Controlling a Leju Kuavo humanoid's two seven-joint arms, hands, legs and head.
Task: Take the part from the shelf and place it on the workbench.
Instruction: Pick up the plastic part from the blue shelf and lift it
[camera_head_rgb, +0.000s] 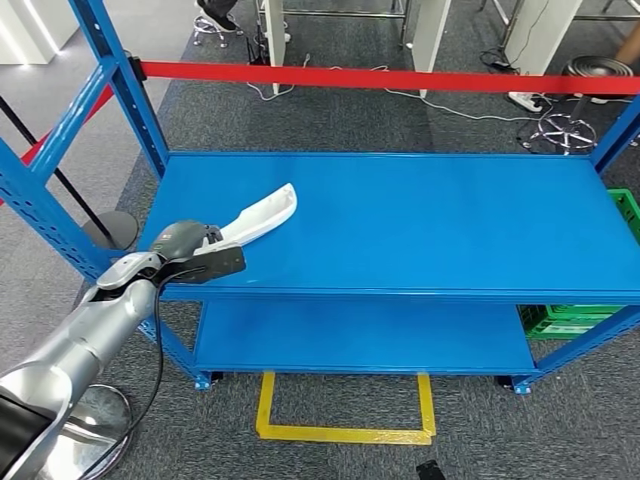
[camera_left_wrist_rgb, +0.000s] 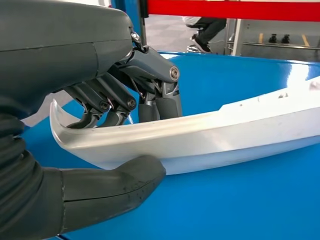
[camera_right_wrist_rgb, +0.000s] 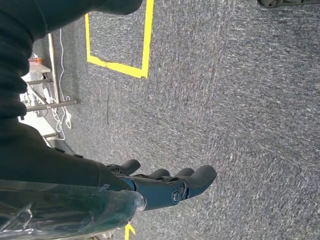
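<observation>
A long white part (camera_head_rgb: 260, 217) lies on the top deck of the blue shelf (camera_head_rgb: 423, 230), toward its left end, angled away from the front edge. Its near, upturned end is taken by the left hand (camera_left_wrist_rgb: 124, 100): the dark fingers (camera_left_wrist_rgb: 109, 102) are curled over the upper edge and the thick thumb (camera_left_wrist_rgb: 113, 185) is pressed along the lower side, so the part is gripped between them. Whether the part is already lifted off the deck cannot be told for sure, as the wrist view is too close. The part looks to be a stiff, glossy moulded plastic piece, probably light but smooth and slippery, and long enough to droop or swing when held by one end only. A hold nearer the middle would be steadier; with the end grip, a firm pinch and a slow lift are judged wise. The right hand (camera_right_wrist_rgb: 166, 185) hangs over the grey carpet, fingers loosely extended and holding nothing
</observation>
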